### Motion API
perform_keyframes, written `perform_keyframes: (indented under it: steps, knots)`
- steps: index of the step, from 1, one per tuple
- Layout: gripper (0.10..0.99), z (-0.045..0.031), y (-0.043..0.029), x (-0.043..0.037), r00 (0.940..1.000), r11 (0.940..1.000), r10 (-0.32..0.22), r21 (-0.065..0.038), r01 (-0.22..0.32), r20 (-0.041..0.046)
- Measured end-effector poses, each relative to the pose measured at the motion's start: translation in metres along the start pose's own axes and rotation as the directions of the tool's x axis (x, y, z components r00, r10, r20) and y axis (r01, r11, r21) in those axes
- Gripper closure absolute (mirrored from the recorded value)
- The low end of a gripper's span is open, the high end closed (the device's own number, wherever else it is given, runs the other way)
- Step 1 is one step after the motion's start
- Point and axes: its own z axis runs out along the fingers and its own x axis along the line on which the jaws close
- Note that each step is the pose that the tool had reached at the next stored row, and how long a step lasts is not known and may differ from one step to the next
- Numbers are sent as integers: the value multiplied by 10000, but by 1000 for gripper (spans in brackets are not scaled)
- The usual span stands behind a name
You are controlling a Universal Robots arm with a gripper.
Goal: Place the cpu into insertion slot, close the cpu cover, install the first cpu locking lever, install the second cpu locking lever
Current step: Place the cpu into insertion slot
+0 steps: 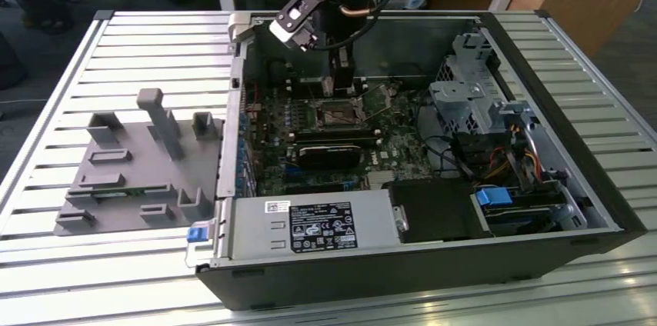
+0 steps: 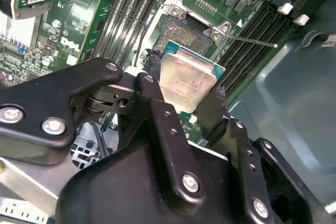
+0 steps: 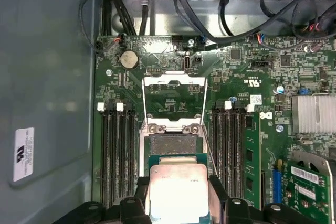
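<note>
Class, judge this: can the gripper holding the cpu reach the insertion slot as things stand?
Probably yes. The cpu cover is swung open, the insertion slot lies bare, and the gripper, shut on the cpu, hangs close by with nothing between.

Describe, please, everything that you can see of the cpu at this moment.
The cpu is a small flat square chip. It has a dull silvery metal top with rounded corners, set on a green board whose rim shows around it. The gripper is shut on it, with one black finger on each of two opposite edges, and its metal top faces both wrist views. It hangs over one edge of the open socket, not yet seated; whether it touches the socket cannot be told.
</note>
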Motion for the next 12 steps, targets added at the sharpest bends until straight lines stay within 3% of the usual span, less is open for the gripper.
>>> perform_keyframes:
  steps: [3, 6, 12]
  knots:
    - [561, 26, -2, 0, 10000, 10000, -2, -45, 2, 32]
    - [561, 48, -4, 0, 10000, 9998, -18, -218, 18, 26]
    - [561, 120, -2, 0, 9999, 9996, -161, -236, 161, 17]
